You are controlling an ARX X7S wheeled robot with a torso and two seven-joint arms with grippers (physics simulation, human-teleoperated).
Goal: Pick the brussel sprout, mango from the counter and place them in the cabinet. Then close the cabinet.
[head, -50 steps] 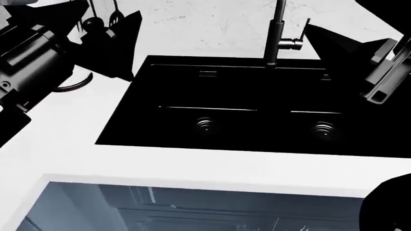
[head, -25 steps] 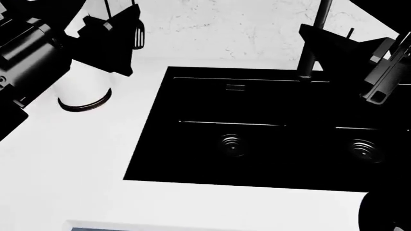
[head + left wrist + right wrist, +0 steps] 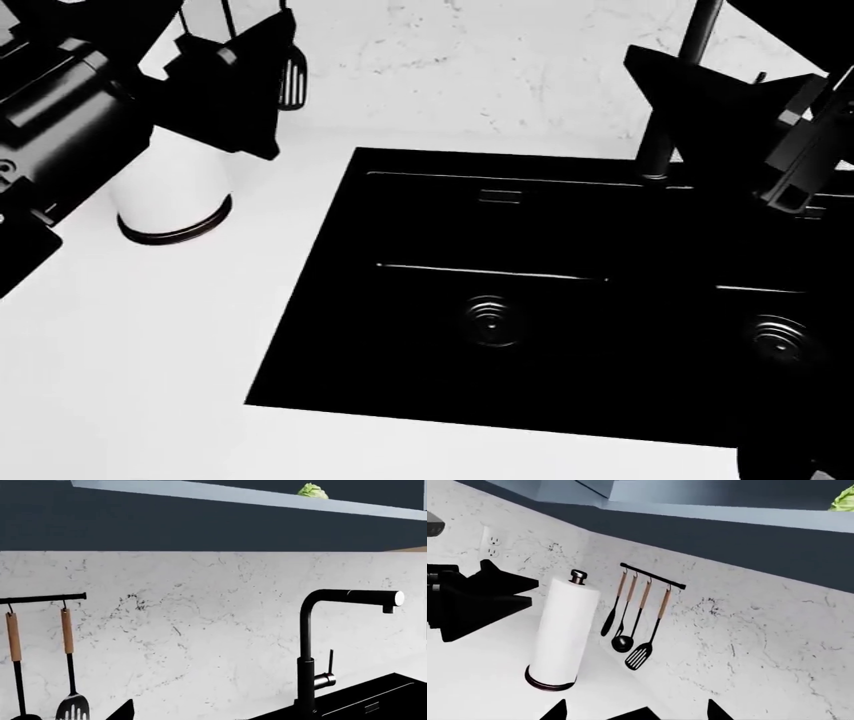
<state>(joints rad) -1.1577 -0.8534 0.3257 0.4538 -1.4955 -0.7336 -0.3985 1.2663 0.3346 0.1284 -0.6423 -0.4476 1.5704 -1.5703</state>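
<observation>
Brussel sprout point(image 3: 312, 490) already on the cabinet shelf point(image 3: 200, 492), top of frame, above both end effectors — mango not in view, so nearer arm undecided; end effector openings cannot be told.

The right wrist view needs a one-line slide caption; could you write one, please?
Paper towel roll on the counter, utensils hanging on the marbled wall.

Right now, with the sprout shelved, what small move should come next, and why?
Probably pan along the counter to look for the mango: the brussel sprout already sits in the cabinet, and no view shows the mango.
</observation>
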